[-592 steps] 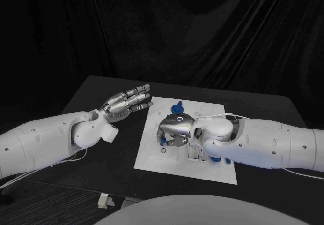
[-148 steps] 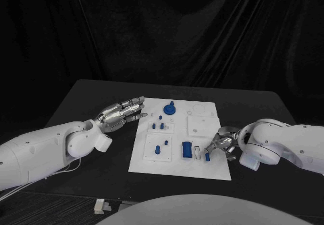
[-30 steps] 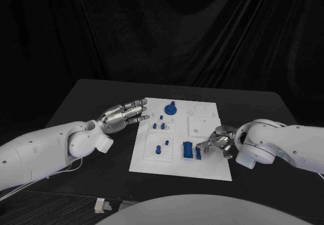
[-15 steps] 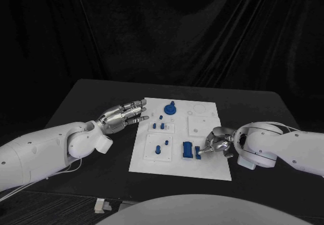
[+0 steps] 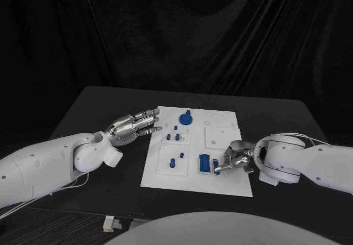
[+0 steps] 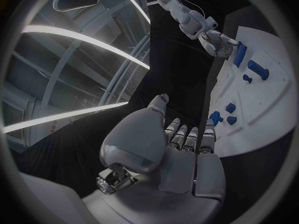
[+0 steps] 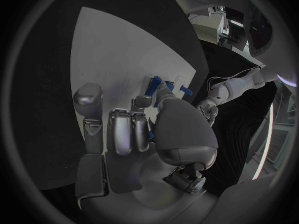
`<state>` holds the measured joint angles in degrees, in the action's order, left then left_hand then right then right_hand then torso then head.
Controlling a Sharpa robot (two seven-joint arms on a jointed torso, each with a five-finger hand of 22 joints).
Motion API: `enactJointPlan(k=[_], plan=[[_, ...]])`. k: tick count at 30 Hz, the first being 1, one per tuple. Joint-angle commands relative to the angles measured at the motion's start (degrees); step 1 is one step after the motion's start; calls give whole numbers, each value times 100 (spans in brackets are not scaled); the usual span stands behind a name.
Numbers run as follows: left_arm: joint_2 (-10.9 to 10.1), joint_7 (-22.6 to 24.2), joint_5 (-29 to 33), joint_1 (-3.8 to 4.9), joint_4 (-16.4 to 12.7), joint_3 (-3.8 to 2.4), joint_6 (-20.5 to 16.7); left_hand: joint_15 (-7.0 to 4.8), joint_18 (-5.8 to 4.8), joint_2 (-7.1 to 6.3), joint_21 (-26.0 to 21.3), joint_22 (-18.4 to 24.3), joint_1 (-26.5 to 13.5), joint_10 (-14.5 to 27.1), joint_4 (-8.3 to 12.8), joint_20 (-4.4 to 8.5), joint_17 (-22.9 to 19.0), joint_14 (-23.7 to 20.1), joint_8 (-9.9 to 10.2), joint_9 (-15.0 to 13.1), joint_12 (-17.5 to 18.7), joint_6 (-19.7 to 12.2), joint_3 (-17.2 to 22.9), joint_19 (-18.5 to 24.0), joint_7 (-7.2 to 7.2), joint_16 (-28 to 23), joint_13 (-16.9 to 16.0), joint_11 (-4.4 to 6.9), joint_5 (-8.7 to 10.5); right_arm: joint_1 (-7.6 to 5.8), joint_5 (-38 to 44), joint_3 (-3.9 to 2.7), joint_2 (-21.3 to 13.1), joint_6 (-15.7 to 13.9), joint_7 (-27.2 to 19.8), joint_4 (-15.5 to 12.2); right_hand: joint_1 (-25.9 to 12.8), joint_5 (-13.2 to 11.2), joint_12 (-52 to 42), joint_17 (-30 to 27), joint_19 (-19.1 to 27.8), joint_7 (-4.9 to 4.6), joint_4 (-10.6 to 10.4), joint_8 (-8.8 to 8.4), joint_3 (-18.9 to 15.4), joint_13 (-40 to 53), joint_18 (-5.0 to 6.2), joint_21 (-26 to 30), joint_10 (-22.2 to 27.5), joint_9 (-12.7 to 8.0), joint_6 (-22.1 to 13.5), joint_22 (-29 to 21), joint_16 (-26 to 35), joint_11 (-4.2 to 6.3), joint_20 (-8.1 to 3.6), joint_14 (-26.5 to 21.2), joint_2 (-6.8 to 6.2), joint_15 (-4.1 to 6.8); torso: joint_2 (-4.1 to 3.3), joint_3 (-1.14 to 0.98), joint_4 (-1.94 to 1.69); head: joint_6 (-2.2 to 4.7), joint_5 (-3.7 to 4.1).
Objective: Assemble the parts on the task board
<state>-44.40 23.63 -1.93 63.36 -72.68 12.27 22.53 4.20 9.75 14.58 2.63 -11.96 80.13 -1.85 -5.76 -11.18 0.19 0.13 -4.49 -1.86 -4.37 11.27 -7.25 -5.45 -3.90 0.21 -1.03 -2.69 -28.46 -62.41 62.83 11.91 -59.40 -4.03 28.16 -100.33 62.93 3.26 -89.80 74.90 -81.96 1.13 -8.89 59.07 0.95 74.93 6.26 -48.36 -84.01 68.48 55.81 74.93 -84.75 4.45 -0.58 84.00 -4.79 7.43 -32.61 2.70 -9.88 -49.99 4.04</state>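
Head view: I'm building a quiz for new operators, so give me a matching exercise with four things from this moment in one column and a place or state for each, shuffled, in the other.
Things:
1. left hand
2. right hand
3. round blue part
4. task board

Places or states:
A. far end of the board, left of the middle
B. lies in the middle of the black table
C. fingers spread, holding nothing, beside the board's left edge
D. fingers at a small blue part near the board's right edge

Pairs: 1-C, 2-D, 3-A, 4-B
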Motion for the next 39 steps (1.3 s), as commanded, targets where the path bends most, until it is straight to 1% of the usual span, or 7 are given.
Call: enactJointPlan(k=[1, 21, 23, 24, 30, 34, 39], plan=[[2, 36, 37, -8, -14, -6, 65, 47, 64, 47, 25, 2, -23, 12, -5, -19, -2, 0, -34, -8, -34, 10, 41, -20, -48, 28, -5, -35, -19, 23, 96, 5, 4, 165, 24, 6, 7, -36, -20, 507, 2, 4, -67, 5, -10, 1507, 76, 23, -599, 12, -8, 569, -16, 34, -51, 411, -84, 27, -6, 4, -1, -1, 8], [26, 10, 37, -12, 8, -6, 98, 51, 63, 43, 26, 7, -26, 9, -3, -21, -1, 1, -44, -10, -42, 23, 42, -21, -50, 31, -7, -33, -19, 25, -52, 5, 10, -208, -181, 19, -16, -27, -20, 542, -10, 7, -332, -199, -35, 1507, 70, -2, -599, 10, -169, 578, -34, 39, -58, 419, 112, 32, 8, 6, -8, -1, 25], [28, 9, 37, -13, 11, -6, 100, 52, 63, 47, 26, 9, -26, 9, -3, -21, -1, 1, -45, -10, -41, 25, 44, -21, -51, 30, -6, -33, -20, 25, -77, 5, 9, -261, -232, 15, -46, -23, -20, 548, -10, 7, -376, -437, -53, 1507, 71, 0, -599, -134, -405, 578, -37, 38, -59, 420, 132, 32, 11, 6, -7, -1, 27], [28, 8, 37, -14, 12, -6, 101, 52, 63, 47, 26, 9, -26, 9, -3, -21, -1, 1, -45, -10, -41, 25, 44, -21, -51, 30, -6, -33, -20, 25, -87, 5, 9, -287, -257, 14, -54, 8, -20, 552, -14, 1, -414, -828, -84, 1507, 67, -13, -599, -380, -737, 581, -40, 37, -56, 421, 167, 33, 11, 6, -5, -1, 26], [27, 8, 37, -17, 13, -6, 108, 52, 63, 47, 26, 9, -26, 9, -3, -21, -1, 1, -45, -10, -41, 25, 44, -21, -51, 30, -6, -33, -20, 25, -73, 5, -27, -435, -379, -18, 250, 330, -20, 545, 1, -180, -371, -1992, -307, 1507, 67, 23, -599, -1307, -836, 574, -36, -113, 23, 419, 261, -84, 16, 3, -6, -1, 20], [23, 8, 37, -19, 16, -6, 110, 52, 63, 47, 26, 9, -26, 9, -3, -21, -1, 1, -45, -10, -41, 25, 44, -21, -51, 30, -6, -33, -20, 23, 77, 5, -132, -504, -535, -119, 708, 1209, -20, 586, -12, -215, -75, -2262, -256, 1507, 66, -25, -599, -1614, -792, 585, -59, -127, 49, 427, 302, -97, 17, 5, -6, -1, 5], [32, 1, 37, -21, 27, -6, 99, 54, 62, 54, 27, 7, -27, 5, -4, -22, 1, 2, -49, -11, -52, 29, 49, -22, -52, 35, -9, -35, -20, -45, 330, 3, -426, -757, -1044, -421, 1033, 1545, -20, 696, -65, -240, 126, -2589, -198, 1507, 32, -234, -599, -2033, -682, 632, -120, -148, 63, 450, 314, -113, 23, 7, -3, -1, -8]])
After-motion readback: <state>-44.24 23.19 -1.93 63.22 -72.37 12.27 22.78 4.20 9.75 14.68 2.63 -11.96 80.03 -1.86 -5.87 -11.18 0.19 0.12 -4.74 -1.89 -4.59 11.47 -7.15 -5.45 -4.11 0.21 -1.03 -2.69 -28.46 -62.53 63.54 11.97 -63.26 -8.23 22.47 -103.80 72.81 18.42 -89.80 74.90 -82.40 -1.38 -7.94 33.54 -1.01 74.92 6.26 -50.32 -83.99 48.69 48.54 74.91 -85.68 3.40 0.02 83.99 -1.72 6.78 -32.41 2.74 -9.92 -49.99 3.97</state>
